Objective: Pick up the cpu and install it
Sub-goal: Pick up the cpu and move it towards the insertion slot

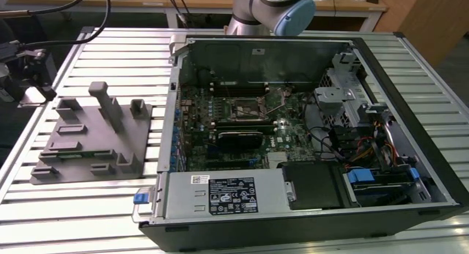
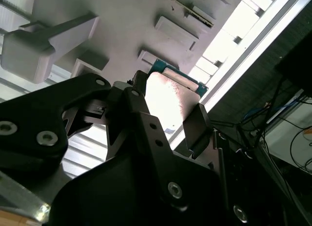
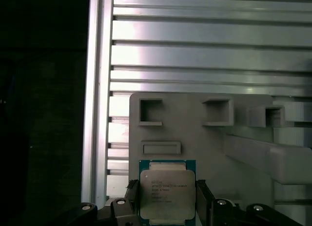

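One slatted table point(image 1: 110, 45) under cpu point(image 3: 167, 194); wooden desk point(image 1: 205, 1) beyond.

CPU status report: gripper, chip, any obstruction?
Holding: gripper shut on the cpu, one finger each side. Chip at the grey tray, away from the computer case. No obstruction seen around it.

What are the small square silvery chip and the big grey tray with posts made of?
The small square silvery chip looks like brushed metal on top: it glares pale where light hits. Its teal rim is probably circuit board. The big grey tray with posts looks like matte plastic, dull and even all over.
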`<state>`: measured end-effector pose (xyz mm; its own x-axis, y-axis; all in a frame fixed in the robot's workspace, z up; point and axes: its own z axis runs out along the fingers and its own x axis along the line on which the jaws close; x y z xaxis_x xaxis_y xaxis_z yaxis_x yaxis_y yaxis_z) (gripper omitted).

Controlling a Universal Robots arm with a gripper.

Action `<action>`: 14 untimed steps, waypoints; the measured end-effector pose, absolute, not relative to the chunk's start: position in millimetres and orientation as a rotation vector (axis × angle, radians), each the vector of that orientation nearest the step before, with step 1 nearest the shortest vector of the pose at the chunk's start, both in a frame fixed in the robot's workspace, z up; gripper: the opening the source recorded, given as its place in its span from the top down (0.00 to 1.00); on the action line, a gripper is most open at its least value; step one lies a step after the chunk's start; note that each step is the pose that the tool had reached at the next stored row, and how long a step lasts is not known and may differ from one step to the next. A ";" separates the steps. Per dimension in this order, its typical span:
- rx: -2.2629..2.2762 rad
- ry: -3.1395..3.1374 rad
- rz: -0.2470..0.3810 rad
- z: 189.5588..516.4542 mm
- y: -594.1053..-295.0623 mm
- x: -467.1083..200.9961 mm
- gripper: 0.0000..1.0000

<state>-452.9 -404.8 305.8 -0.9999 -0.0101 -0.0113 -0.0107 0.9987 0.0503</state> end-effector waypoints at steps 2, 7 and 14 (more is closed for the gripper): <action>-0.016 3.130 0.079 308.1 -404.8 -452.9 0.46; -0.016 3.130 0.079 312.1 -404.7 -452.9 0.46; -0.016 3.130 0.079 315.5 -404.4 -452.9 0.46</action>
